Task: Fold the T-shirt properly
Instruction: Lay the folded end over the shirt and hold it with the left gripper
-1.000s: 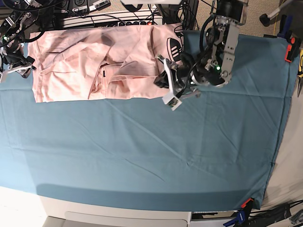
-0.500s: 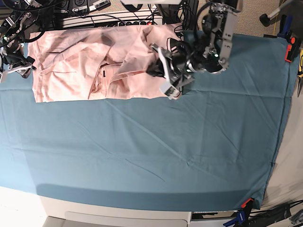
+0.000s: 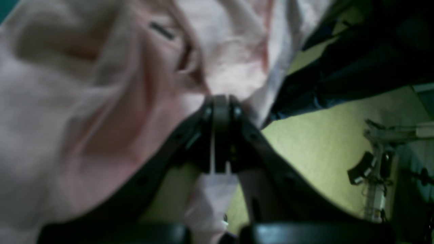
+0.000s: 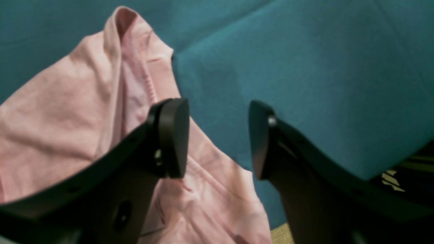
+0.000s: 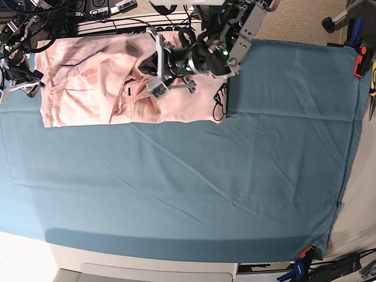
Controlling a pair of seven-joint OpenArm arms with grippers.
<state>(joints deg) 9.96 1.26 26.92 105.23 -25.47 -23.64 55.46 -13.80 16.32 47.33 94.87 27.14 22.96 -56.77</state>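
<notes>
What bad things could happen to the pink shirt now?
1. The left pincer pinches only a small bit of the T-shirt; the cloth might slip out before the fold is laid down.
2. The shirt already lies bunched and creased in the middle, so the fold may come out crooked.
3. The right pincer is open beside the shirt's other end, holding nothing, so that end could drag along the teal table cloth.
</notes>
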